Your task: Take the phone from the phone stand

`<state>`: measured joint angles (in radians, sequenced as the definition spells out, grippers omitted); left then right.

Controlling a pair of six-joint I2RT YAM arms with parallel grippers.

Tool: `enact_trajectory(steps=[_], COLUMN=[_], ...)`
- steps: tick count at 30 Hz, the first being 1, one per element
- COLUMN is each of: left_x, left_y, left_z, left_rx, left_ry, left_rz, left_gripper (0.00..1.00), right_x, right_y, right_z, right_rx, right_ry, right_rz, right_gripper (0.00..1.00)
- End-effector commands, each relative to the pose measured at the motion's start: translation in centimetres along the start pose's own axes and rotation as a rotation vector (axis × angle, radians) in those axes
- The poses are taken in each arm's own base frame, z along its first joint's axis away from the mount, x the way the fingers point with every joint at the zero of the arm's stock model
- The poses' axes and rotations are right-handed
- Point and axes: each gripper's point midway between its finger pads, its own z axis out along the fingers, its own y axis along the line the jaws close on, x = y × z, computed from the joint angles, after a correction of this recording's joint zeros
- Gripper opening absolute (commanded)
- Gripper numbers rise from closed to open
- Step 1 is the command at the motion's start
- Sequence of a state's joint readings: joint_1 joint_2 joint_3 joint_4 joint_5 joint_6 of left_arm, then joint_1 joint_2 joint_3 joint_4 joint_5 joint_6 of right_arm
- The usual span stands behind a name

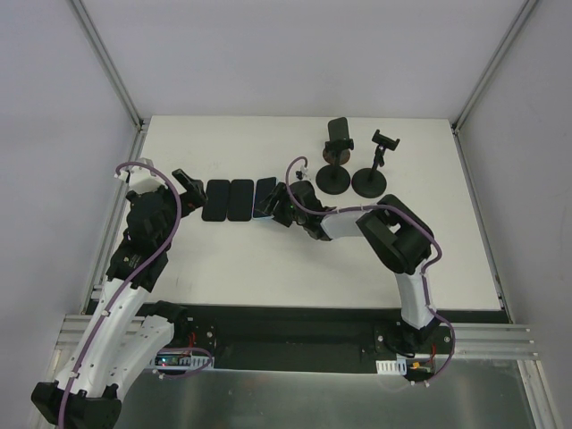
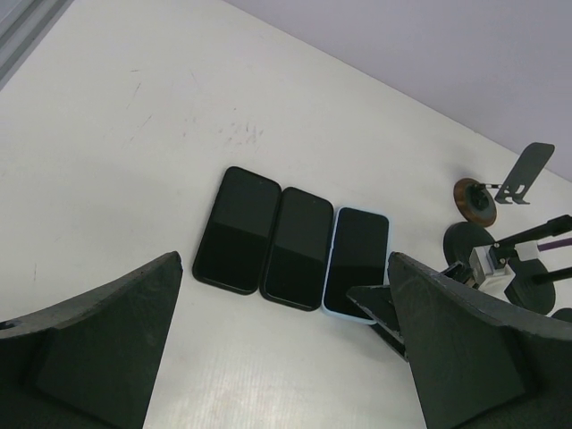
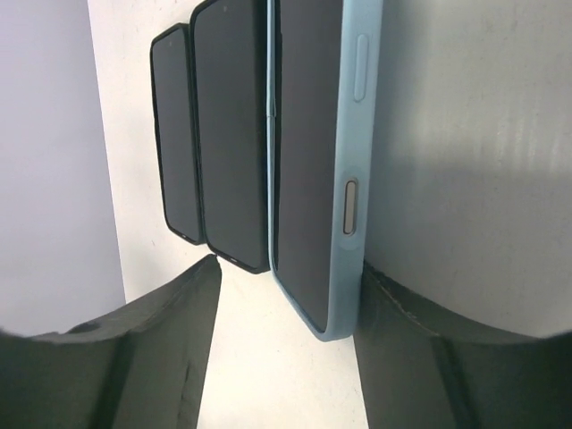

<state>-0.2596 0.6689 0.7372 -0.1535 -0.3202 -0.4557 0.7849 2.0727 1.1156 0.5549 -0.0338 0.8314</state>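
Observation:
Three phones lie flat side by side on the white table (image 1: pixel 268 259): two in black cases (image 1: pixel 215 200) (image 1: pixel 240 199) and one in a light blue case (image 1: pixel 265 196). They also show in the left wrist view, the blue one (image 2: pixel 357 261) on the right. My right gripper (image 1: pixel 281 211) is open, low at the blue phone's near end (image 3: pixel 317 179). One finger (image 3: pixel 429 357) touches the phone's side and the other stands apart. My left gripper (image 1: pixel 191 184) is open and empty, left of the phones. An empty phone stand (image 1: pixel 334 177) stands at the back.
A second black stand (image 1: pixel 369 181) with an empty clamp (image 1: pixel 385 141) stands right of the first. A small brown round base (image 2: pixel 474 195) sits by the stands. Grey walls and aluminium posts border the table.

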Motion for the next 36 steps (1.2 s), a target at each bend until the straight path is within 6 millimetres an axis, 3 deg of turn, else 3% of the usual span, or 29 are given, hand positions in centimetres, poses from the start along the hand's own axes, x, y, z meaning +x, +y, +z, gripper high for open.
enact_trajectory(steps=[1,12,16,23,27,32,36], left_x=[-0.6,-0.7,-0.6,-0.4,-0.6,-0.6,-0.6], left_y=[-0.1,-0.1,0.0,0.0,0.0,0.0,0.1], left_z=[0.3,0.3,0.4,0.5,0.4,0.5,0.5], left_rx=[0.009,0.006,0.004,0.004,0.005,0.004,0.002], left_ry=[-0.027,-0.028,-0.024,-0.019,-0.023,-0.022,-0.023], left_rz=[0.0,0.0,0.001,0.002,0.0,0.002,0.004], left_gripper=[0.97,0.97,0.97,0.97,0.97,0.97,0.97], right_x=[-0.5,-1.8,-2.6,-2.9,-1.9,-1.5,-2.3], right_y=[0.9,-3.1,-3.4,-2.5,-1.7,-0.4,0.7], right_z=[-1.2,-3.1,-2.6,0.0,1.4,2.0,1.5], right_rx=[-0.023,0.173,0.212,0.183,0.121,0.055,0.03], right_ry=[0.011,0.012,0.016,0.057,0.121,0.152,0.131], right_rz=[-0.034,-0.248,-0.331,-0.416,-0.463,-0.511,-0.555], right_gripper=[0.63,0.86,0.91,0.92,0.92,0.92,0.93])
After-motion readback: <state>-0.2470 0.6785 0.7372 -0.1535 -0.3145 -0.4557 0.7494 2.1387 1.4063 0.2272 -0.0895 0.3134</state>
